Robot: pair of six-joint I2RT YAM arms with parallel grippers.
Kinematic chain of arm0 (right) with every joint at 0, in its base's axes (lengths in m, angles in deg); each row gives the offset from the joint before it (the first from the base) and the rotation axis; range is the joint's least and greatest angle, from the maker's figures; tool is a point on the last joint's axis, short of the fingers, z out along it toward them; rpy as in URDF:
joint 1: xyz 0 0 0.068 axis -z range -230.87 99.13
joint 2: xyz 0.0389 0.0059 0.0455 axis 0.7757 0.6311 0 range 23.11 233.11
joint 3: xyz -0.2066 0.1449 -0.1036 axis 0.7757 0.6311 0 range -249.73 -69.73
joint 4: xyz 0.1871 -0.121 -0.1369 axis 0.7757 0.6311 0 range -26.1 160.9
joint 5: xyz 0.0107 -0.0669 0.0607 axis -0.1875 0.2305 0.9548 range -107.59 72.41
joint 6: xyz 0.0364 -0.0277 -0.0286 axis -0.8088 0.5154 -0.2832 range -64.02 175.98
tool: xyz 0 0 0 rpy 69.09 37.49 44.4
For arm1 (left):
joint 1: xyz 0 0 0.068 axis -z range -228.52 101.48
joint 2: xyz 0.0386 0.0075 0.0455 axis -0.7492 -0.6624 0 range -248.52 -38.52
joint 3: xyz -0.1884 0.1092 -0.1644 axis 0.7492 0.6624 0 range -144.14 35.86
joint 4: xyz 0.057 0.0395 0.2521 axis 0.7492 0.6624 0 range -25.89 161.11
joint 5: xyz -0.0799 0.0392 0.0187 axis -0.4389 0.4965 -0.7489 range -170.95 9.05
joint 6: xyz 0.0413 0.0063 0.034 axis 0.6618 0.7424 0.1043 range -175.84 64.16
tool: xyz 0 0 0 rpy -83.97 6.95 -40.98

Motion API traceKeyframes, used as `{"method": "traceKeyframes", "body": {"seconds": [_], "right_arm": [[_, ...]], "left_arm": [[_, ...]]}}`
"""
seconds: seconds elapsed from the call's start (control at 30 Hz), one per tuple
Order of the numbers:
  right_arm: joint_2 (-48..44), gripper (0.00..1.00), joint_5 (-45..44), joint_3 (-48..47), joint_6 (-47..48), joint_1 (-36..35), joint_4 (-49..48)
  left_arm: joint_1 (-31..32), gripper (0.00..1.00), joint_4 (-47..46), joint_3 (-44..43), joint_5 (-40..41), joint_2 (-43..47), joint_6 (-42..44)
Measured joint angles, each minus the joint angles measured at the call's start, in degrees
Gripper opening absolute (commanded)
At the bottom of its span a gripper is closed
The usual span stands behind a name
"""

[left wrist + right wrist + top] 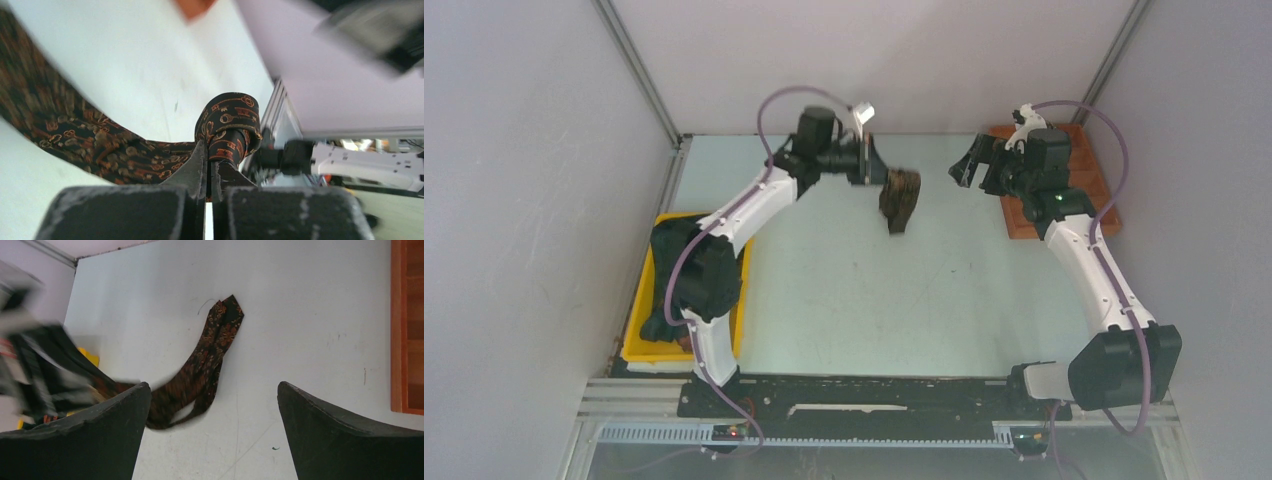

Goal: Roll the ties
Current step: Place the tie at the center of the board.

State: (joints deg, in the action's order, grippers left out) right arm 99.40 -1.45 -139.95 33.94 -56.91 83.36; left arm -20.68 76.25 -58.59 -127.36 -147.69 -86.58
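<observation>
Tie blurred, cut by left edge; left arm smeared; yellow bin half hidden beneath arm

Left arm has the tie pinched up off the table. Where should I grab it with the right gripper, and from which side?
Probably the pointed end, pinched across its flat width. The left gripper is shut on a folded loop of the tie, and the rest trails loose below it, so that tip is free. Come in from the right: the right gripper is open and faces it with nothing between.
</observation>
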Motion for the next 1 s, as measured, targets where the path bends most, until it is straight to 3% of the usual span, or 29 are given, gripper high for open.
{"method": "traceKeyframes", "body": {"seconds": [0.13,0.2,0.43,0.53,0.9,1.0], "right_arm": [[-0.02,1.0,0.66,1.2,-1.53,1.62,-1.16],[0.15,1.0,1.53,1.22,-1.84,1.9,-1.62],[1.18,1.0,5.11,1.22,-2.05,1.18,-2.99],[1.88,1.0,6.12,1.22,-2.19,0.85,-3.13],[2.8,1.0,8.15,1.25,-2.58,0.66,-4.24],[2.95,1.0,8.74,1.25,-2.64,0.66,-4.48]], "left_arm": [[0.76,0.0,4.85,13.05,-0.28,0.0,-0.24],[0.81,0.01,6.56,15.56,0.04,-0.02,-0.26],[0.52,0.01,8.44,15.82,1.97,1.46,-0.35],[0.17,0.01,9.97,12.31,2.27,1.38,-0.55],[-6.32,0.1,15.74,-16.76,0.57,-9.53,3.89],[-8.63,0.23,18.32,-17.25,1.05,-11.63,5.77]]}}
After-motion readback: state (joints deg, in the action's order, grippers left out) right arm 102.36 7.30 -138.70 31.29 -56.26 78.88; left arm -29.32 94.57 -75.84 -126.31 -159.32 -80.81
